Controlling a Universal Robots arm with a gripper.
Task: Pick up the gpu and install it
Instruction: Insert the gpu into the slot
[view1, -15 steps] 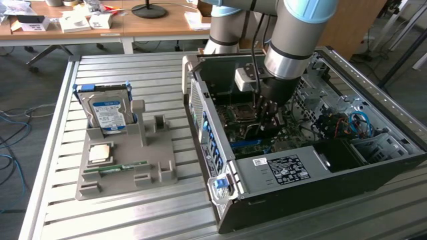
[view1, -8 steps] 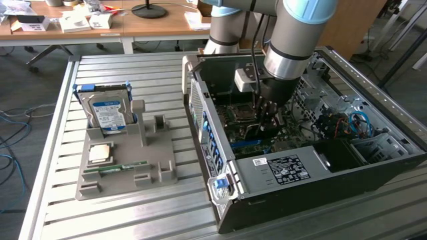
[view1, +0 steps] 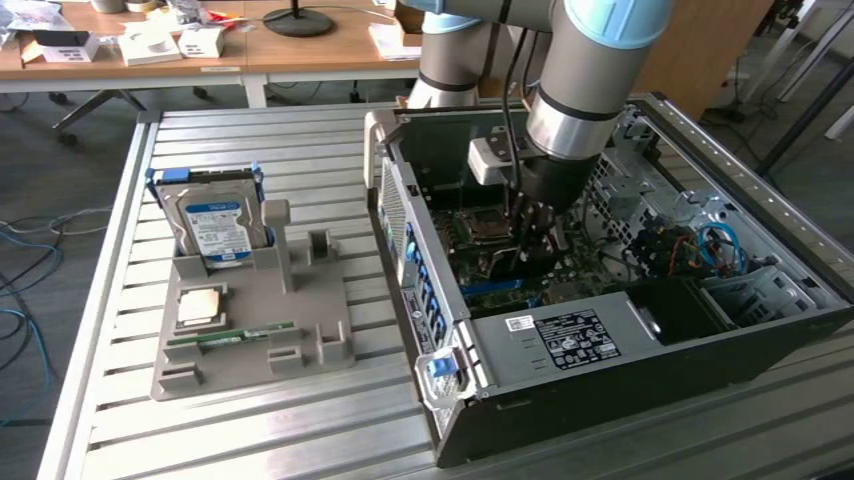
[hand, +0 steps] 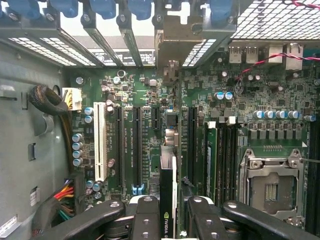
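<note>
Wrist view: tool (hand: 170, 210) pinching gpu (hand: 168, 182) edge-on over slots (hand: 136, 145) inside case (view1: 627, 340); pickup done, gpu not yet seated.

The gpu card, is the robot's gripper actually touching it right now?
Touching. The wrist view shows the gpu edge-on inside the gripper, whose fingers close against its faces.

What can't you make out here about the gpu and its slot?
- Wrist view: the gpu, held edge-on in the gripper, hides what lies under it. Its height above the motherboard cannot be judged.
- Wrist view: one end of the gpu is cut off by the frame edge.
- Exterior view: the arm's wrist blocks the gpu's seating.
</note>
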